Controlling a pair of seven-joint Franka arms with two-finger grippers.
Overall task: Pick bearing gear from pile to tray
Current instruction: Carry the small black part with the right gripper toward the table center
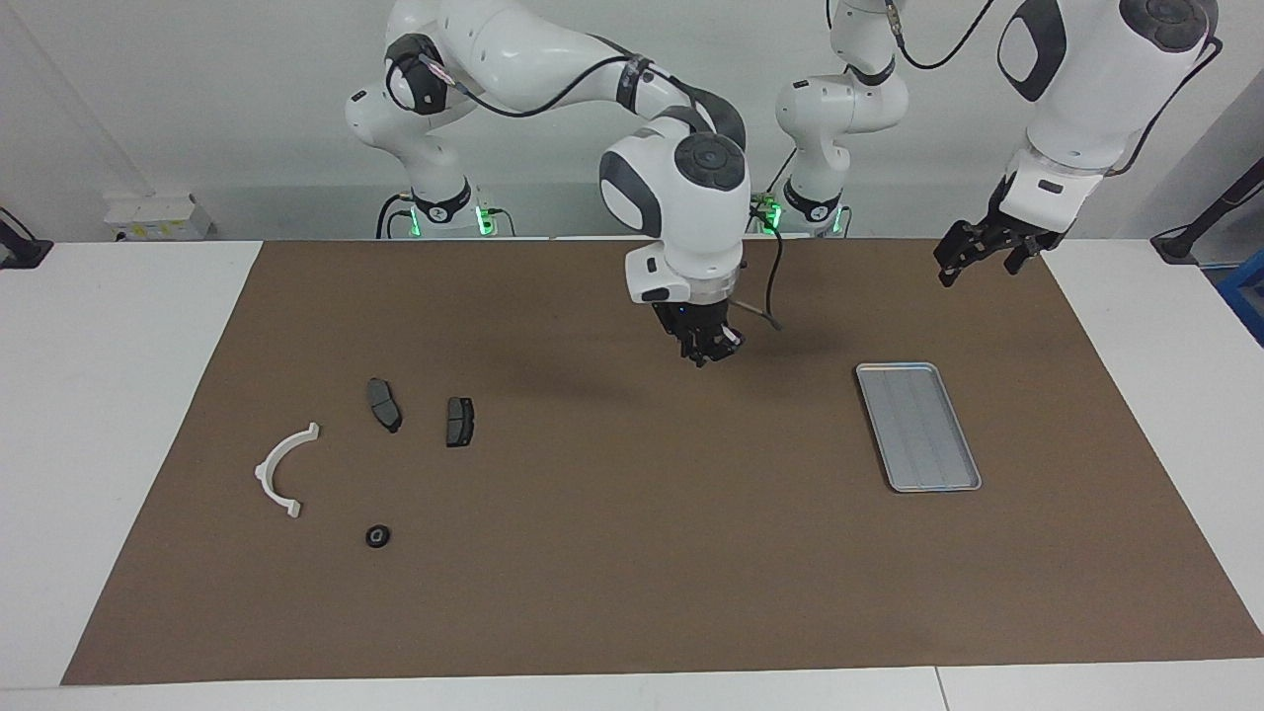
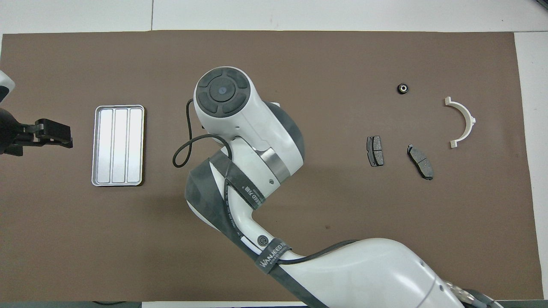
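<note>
Brown mat (image 1: 632, 553) covers most of the white table (image 1: 109, 395); plain white wall along the frame top in the facing view.

L to R in the facing view: white arc piece (image 1: 283, 471) at mid-left, w/ the bearing gear (image 1: 377, 536), a small black ring, just below and to its right on bare mat, untouched. Two dark brake pads (image 1: 384, 404) (image 1: 459, 422) lie side by side above it, apart from each other.

Frame centre: right gripper (image 1: 709, 351) hangs over bare mat between pile and tray, pointing down. Can't tell if its fingers are apart or together, or if anything is in them; in the overhead view the arm's own wrist hides it.

Right of centre: tray (image 1: 918, 427), silver, ribbed, nothing in it. Upper right: left gripper (image 1: 978, 252) waits in the air, above the mat's right side, fingers spread apart, holding nothing.

Nothing lies between the right gripper and the pile.
</note>
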